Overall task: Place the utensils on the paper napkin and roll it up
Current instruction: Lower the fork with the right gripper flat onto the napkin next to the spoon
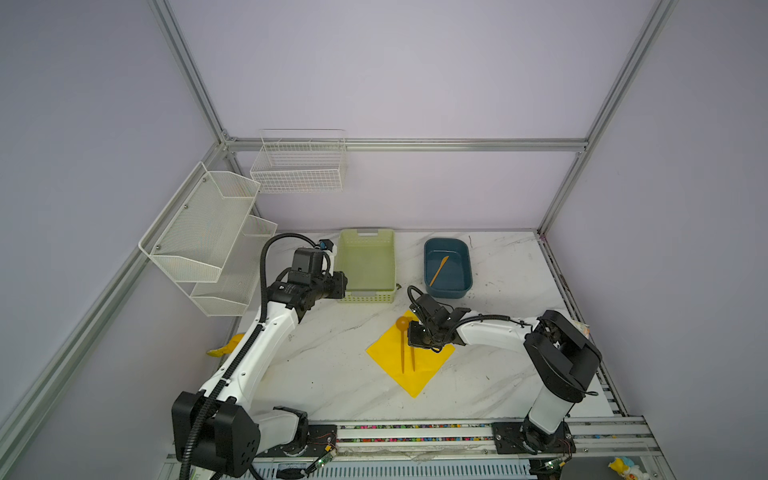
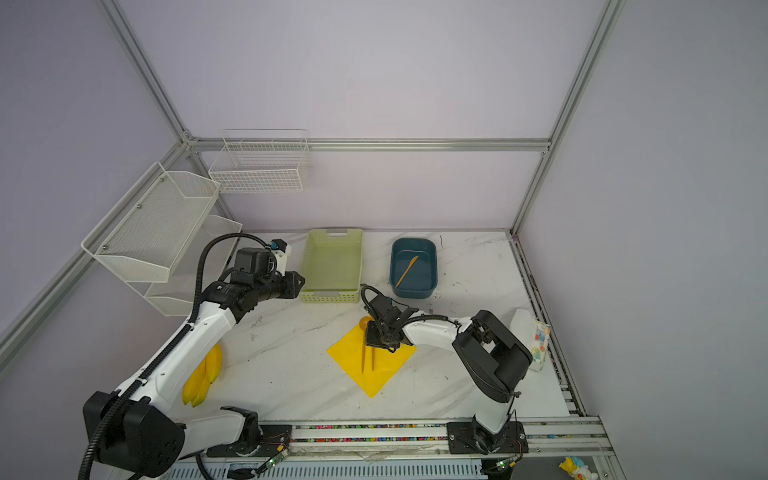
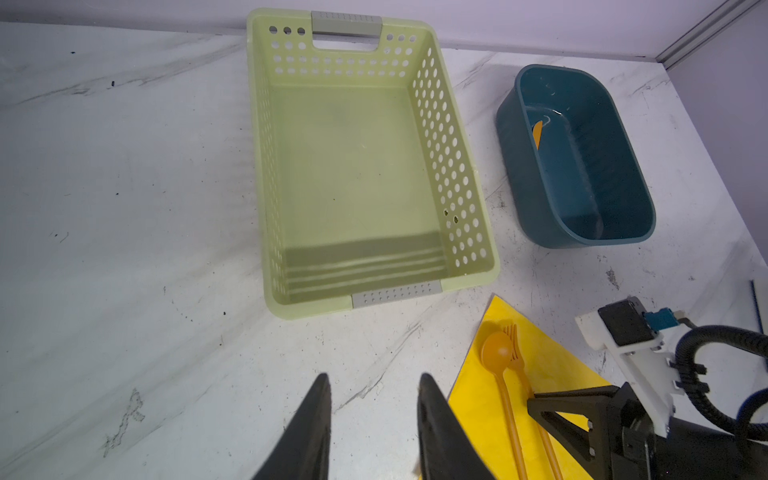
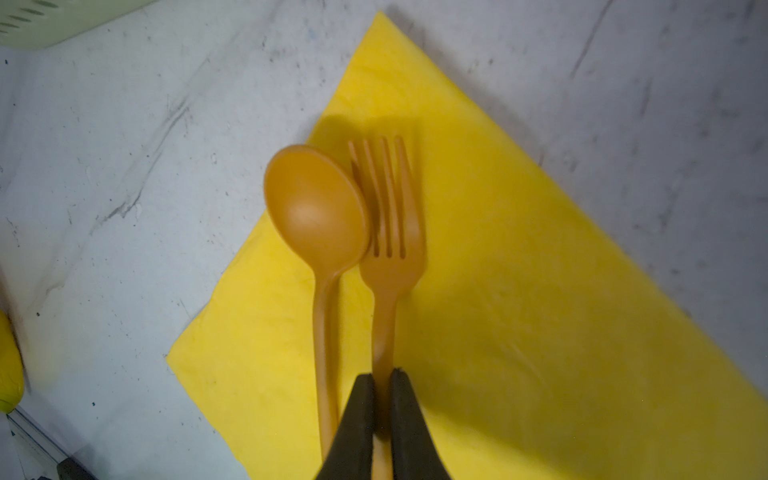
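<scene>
The fork [image 4: 390, 232] lies on the paper napkin [image 4: 519, 291], and its handle runs straight out from between the jaws of the right pincer [image 4: 382, 378]. The jaws stand close on both sides of the handle with almost no gap, so I judge that this pincer is grasping the fork, low over the sheet.

The spoon [image 4: 318, 216] lies just beside the same pincer, parallel to the fork. The edge of its bowl touches the fork's tines, and part of the bowl reaches over the napkin's edge onto the table [image 4: 124, 124]. The napkin itself is flat and is not rolled at all.

The knife [image 1: 439, 271] is well apart from the right pincer, beyond it, inside the blue tub [image 1: 446, 293]. The left pincer [image 3: 374, 378] is released: its fingers stand apart with nothing between them. It hangs over bare table, with the green basket [image 3: 469, 208] ahead of it and the napkin off to one side.

So two of the three utensils are on the napkin, and I judge the task is near its middle. What is left is to let go of the fork, to bring the knife from the tub, and then to roll the sheet.
</scene>
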{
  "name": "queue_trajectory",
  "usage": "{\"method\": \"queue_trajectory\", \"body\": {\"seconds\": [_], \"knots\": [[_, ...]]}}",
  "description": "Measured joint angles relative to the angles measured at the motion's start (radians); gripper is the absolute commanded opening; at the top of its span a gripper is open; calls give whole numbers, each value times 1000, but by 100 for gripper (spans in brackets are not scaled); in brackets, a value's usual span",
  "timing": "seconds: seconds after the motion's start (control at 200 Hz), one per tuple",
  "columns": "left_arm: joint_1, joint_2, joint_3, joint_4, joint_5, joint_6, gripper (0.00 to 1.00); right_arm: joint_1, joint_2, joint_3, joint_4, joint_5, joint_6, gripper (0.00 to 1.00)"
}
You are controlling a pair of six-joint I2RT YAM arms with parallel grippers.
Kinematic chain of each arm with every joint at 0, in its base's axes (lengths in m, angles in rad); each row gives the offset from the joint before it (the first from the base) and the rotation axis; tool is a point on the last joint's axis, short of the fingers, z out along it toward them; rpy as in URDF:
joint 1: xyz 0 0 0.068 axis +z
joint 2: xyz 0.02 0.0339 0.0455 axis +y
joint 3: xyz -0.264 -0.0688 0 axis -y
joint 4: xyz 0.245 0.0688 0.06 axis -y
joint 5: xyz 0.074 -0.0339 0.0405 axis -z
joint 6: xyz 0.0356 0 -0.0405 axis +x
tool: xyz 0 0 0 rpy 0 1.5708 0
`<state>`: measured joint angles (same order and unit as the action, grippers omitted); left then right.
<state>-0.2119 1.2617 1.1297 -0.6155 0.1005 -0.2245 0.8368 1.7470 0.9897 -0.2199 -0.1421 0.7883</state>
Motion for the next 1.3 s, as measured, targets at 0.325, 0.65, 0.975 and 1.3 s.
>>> {"method": "queue_trajectory", "body": {"seconds": [0.325, 0.65, 0.975, 1.3], "knots": [[0, 0, 0, 0, 0, 0, 35, 0, 0, 0, 0, -5, 5, 17], [0, 0, 0, 0, 0, 7, 35, 0, 0, 0, -2, -7, 12, 19], [0, 0, 0, 0, 0, 8, 35, 0, -27, 1, -36, -6, 11, 23], [0, 0, 0, 0, -1, 9, 35, 0, -113, -26, -61, -20, 6, 14]]}}
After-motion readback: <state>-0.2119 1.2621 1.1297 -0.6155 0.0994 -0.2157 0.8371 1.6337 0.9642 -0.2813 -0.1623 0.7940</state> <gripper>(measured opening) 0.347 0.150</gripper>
